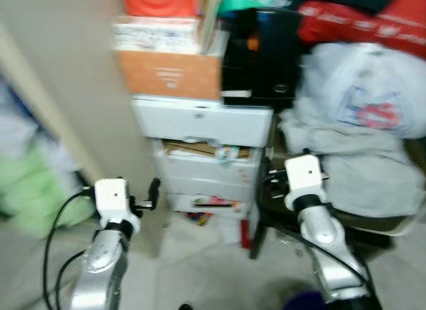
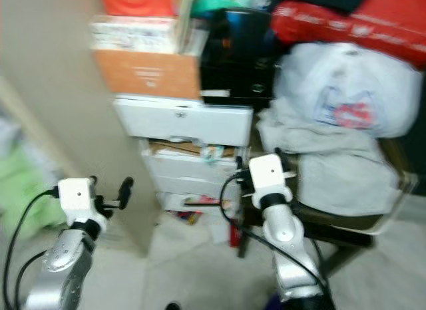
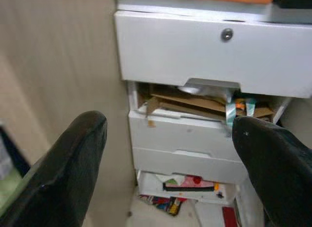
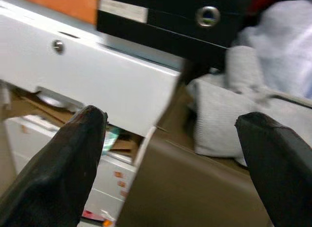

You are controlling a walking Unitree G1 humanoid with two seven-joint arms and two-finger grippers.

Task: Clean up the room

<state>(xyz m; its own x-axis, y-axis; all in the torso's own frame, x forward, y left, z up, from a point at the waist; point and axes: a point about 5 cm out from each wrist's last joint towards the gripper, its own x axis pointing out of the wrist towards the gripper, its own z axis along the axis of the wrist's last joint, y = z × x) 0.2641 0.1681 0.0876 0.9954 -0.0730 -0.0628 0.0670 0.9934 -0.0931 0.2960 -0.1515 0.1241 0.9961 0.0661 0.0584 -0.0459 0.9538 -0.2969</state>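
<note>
Blurry view. White drawer unit (image 1: 203, 157) stands vs. the beige wall (image 1: 73, 70), top drawer pulled out, cardboard and papers poking from the gap below. On its top: orange box (image 1: 170, 74) at left edge, black box (image 1: 261, 54) at right. Chair (image 1: 346, 220) to the right, piled w/ grey cloth (image 1: 359, 167) and white plastic bag (image 1: 369, 90). Left gripper (image 1: 152, 192) and right gripper (image 1: 269, 173) raised in front, approx. level w/ lower drawers.

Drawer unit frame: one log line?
left gripper open, empty | right gripper open, empty | both facing drawer unit | second drawer overstuffed | views blurred
</note>
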